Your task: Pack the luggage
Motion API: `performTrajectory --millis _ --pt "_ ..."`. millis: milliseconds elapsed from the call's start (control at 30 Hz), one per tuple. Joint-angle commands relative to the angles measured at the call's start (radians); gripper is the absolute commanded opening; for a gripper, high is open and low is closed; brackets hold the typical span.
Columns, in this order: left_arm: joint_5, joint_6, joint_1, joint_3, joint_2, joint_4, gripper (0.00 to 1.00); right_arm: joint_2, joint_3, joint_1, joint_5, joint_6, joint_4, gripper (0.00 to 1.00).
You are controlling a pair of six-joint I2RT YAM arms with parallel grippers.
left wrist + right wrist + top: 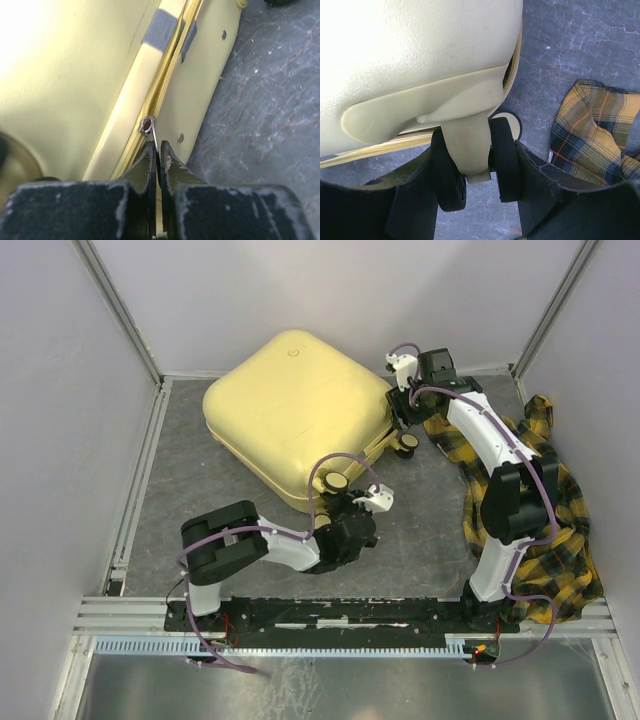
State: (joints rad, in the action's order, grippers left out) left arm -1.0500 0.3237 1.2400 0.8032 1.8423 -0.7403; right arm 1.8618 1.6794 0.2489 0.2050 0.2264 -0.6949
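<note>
Nearest the arm bases, the left gripper [350,498] reaches to the near edge of the suitcase [295,415], just beside one of its corner wheels. In the left wrist view its two fingers [145,162] are closed to a very thin slit, and the thin metal tab of the zipper pull [147,125] is pinched between their tips. The pull sits on the yellow zipper track that runs along the seam between the two shells. The suitcase lies flat and closed on the grey table [420,540], in the middle of the far half and turned at an angle, with one rounded corner toward the back wall and the side with the wheels toward the right. To the right, a yellow and dark plaid cloth [560,530] is spread on the table, reaching from near the right arm's base toward the far right corner, apart from the suitcase. Farthest away, the right gripper [403,412] is at the suitcase's right corner. In the right wrist view its fingers [540,185] stand partly open and are closed against the outer sides of a black twin wheel [505,165] on its pale yellow stem, holding it, and a fold of the plaid cloth [590,130] lies just beyond on the table.
</note>
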Motion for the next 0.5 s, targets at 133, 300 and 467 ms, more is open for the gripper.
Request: performTrajectory --millis 133,300,467 --pt "0.281 0.051 -0.007 0.265 0.142 -0.11 0.03 -0.06 -0.012 0.07 0.097 -0.153 0.033 0.01" --pt "0.301 0.057 -0.033 0.32 0.166 -0.09 0.03 -0.06 -0.015 0.067 0.096 -0.153 0.037 0.01" --pt "0.351 0.054 -0.033 0.345 0.122 -0.065 0.13 -0.05 -0.004 0.052 0.1 -0.161 0.039 0.01"
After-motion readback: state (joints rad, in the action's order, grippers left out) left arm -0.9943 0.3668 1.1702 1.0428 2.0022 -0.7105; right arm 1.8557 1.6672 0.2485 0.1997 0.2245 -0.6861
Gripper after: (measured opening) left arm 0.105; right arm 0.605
